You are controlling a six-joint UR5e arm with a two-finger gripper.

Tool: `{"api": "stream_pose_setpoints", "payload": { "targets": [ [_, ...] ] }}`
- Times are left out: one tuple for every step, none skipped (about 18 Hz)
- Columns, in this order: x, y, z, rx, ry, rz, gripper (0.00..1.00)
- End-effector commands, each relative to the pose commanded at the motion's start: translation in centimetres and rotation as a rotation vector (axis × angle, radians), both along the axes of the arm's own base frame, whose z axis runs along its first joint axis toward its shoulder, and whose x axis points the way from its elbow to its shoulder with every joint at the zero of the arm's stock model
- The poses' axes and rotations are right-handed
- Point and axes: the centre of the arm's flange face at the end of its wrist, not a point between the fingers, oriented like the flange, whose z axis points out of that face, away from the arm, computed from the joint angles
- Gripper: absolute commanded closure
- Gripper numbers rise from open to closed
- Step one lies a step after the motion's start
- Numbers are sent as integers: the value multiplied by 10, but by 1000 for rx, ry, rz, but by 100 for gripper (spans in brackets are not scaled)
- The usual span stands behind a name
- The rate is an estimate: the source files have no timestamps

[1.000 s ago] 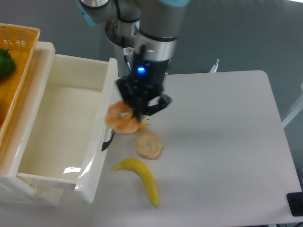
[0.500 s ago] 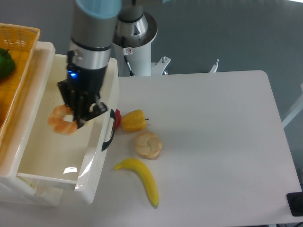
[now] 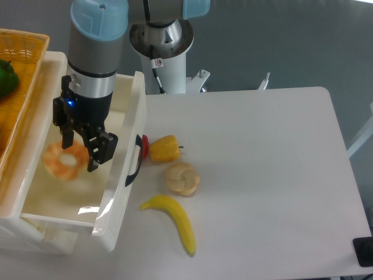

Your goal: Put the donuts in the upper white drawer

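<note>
The black two-finger hand (image 3: pixel 81 153) hangs released over the golden-orange ring donut (image 3: pixel 65 161), inside the cream-white plastic drawer (image 3: pixel 58 201).

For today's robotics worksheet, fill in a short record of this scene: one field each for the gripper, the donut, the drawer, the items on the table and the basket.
gripper: open, above the inside of the drawer
donut: in the drawer, free of the fingers
drawer: white, pulled open, black handle on its front
table items: yellow pepper, round bun, banana
red item: small, beside the pepper, cannot tell what
basket: yellow wicker, left of the drawer, a green item in it
</note>
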Motion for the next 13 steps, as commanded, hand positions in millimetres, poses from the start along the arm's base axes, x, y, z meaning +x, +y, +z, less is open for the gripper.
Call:
{"api": "stream_pose_setpoints", "payload": {
  "targets": [
    [1, 0, 0, 0, 0, -2, 0],
    [0, 0, 0, 1, -1, 0, 0],
    [0, 0, 1, 2, 0, 0, 0],
    [-1, 0, 2, 4, 2, -2, 0],
    [-6, -2, 3, 7, 5, 5, 0],
    [-12, -4, 4, 8, 9, 13, 0],
    [-23, -8, 6, 13, 12, 33, 0],
    [-36, -13, 8, 16, 14, 54, 0],
    [-45, -18, 11, 21, 15, 70, 0],
    [-51, -21, 12, 24, 15, 83, 0],
    [-60, -25, 14, 29, 16, 98, 0],
    [-69, -30, 15, 30, 17, 115, 0],
    [-79, -35, 17, 33, 19, 133, 0]
  ]
}}
